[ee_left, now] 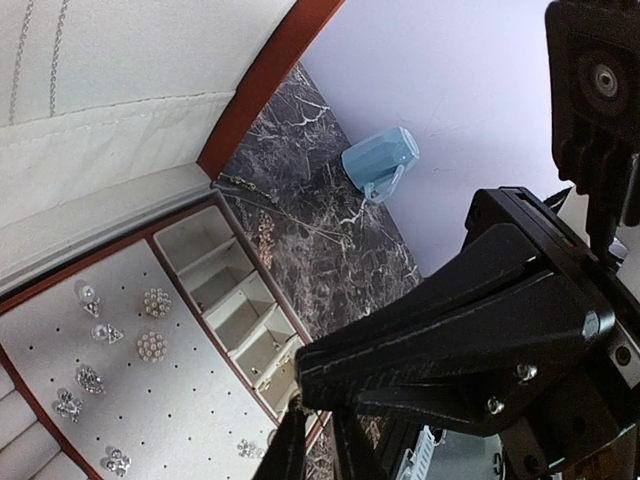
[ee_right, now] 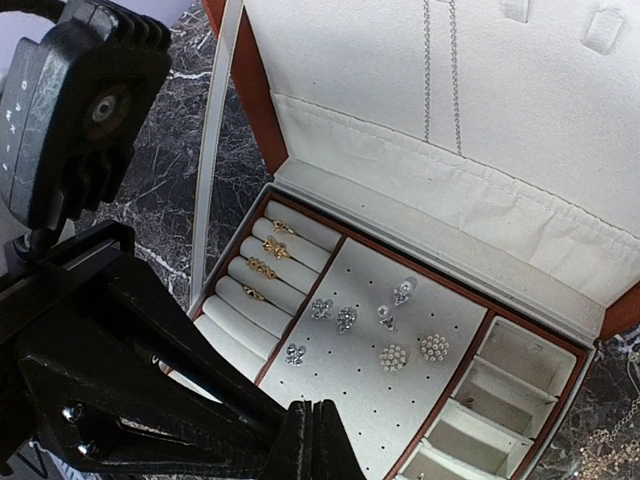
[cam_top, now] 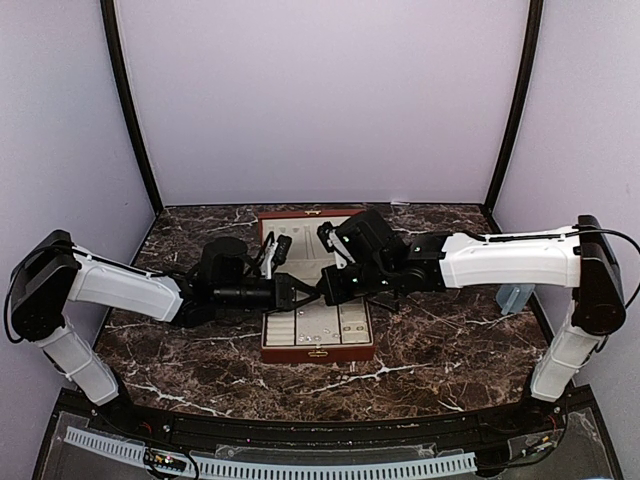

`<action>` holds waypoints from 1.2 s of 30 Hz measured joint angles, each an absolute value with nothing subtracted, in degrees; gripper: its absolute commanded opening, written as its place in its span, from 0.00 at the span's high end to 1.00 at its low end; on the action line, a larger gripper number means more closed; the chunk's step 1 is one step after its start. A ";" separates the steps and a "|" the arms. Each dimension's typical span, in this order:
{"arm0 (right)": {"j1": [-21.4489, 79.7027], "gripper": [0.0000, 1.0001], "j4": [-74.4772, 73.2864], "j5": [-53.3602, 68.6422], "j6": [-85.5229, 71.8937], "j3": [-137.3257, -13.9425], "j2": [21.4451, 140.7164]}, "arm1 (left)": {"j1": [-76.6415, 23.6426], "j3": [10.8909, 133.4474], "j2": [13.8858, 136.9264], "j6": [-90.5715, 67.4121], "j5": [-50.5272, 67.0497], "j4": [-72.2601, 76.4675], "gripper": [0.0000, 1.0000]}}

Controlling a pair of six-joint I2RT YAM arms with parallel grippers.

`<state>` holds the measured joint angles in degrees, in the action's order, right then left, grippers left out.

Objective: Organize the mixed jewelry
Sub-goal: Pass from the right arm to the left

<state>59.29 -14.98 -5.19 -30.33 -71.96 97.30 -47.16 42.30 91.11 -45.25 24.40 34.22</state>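
Note:
The mixed jewelry lies in an open reddish-brown box (cam_top: 318, 351). Sparkly and pearl studs (ee_right: 392, 357) sit on the cream dotted pad, gold rings (ee_right: 275, 247) on the rolls, and a thin chain (ee_right: 440, 70) hangs in the lid. My left gripper (cam_top: 303, 292) and right gripper (cam_top: 322, 290) meet tip to tip over the box's middle. In the left wrist view my left gripper (ee_left: 320, 435) shows a narrow gap, its tips against the right gripper's tip. Whether a tiny piece sits there I cannot tell. My right gripper (ee_right: 315, 425) is shut, with nothing visible in it.
A pale blue cup (ee_left: 380, 165) stands upright on the dark marble table (cam_top: 200, 360) at the right, by the wall. Thin loose chains (ee_left: 262, 198) lie on the marble right of the box. The small side compartments (ee_left: 215, 265) hold a few tiny pieces.

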 measured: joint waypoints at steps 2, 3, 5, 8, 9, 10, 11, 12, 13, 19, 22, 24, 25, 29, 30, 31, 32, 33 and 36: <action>59.29 1.00 -15.00 -5.17 -30.26 -71.96 97.30 | -47.16 42.30 91.18 -45.28 24.43 34.24 0.91; 59.29 1.00 -15.00 -5.17 -30.24 -71.96 97.30 | -47.16 42.30 91.22 -45.23 24.43 34.22 0.93; 59.31 1.00 -15.03 -5.17 -30.04 -71.96 97.30 | -47.16 42.30 91.31 -45.28 24.43 34.22 0.96; 59.51 1.00 -15.00 -5.15 -29.65 -71.96 97.30 | -47.16 42.30 91.44 -45.23 24.40 34.20 1.00; 59.57 1.00 -15.00 -5.15 -29.54 -71.96 97.30 | -47.16 42.33 91.50 -45.28 24.40 34.22 1.00; 59.59 1.00 -15.00 -5.15 -29.41 -71.96 97.30 | -47.16 42.33 91.50 -45.23 24.40 34.22 1.00; 59.61 1.00 -15.00 -5.13 -29.26 -71.96 97.30 | -47.16 42.33 91.50 -45.23 24.40 34.22 1.00; 59.64 1.00 -15.00 -5.13 -29.17 -71.96 97.30 | -47.16 42.33 91.50 -45.23 24.40 34.22 1.00; 59.64 1.00 -15.00 -5.15 -29.12 -71.96 97.30 | -47.16 42.33 91.50 -45.23 24.40 34.22 1.00; 59.64 0.77 -14.96 -6.13 -29.30 -71.77 97.17 | -47.16 42.33 91.50 -44.95 24.32 34.20 1.00; 59.16 0.63 -14.50 -6.79 -30.28 -70.26 95.77 | -47.16 42.26 91.50 -44.31 23.97 34.24 1.00; 58.50 0.56 -13.58 -6.24 -31.44 -68.51 93.76 | -47.16 42.22 91.48 -43.86 23.59 34.52 1.00; 58.22 0.54 -13.13 -5.89 -32.16 -67.85 92.86 | -47.16 42.13 91.39 -43.59 23.44 34.79 1.00; 55.94 0.44 -8.71 -2.15 -34.17 -64.66 89.01 | -47.16 40.80 90.21 -42.22 23.29 36.51 1.00; 55.35 0.42 -6.81 -0.91 -34.79 -63.42 88.12 | -47.16 40.27 89.78 -41.78 23.31 37.36 1.00; 54.74 0.41 -4.34 0.95 -35.27 -61.58 87.00 | -47.16 39.64 89.21 -41.34 23.35 38.28 1.00; 54.28 0.39 -2.79 2.13 -36.07 -60.38 86.32 | -47.16 39.00 88.64 -40.95 23.40 39.46 1.00; 53.84 0.38 -0.49 3.84 -36.77 -58.65 85.49 | -47.16 38.39 87.96 -40.60 23.55 40.60 1.00; 53.08 0.35 5.28 8.58 -38.65 -54.68 83.72 | -47.16 37.12 86.21 -39.31 24.45 44.34 1.00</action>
<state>53.08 5.28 8.58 -38.65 -54.68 83.72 -47.16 37.12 86.21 -39.31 24.45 44.34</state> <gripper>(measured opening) 0.633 0.027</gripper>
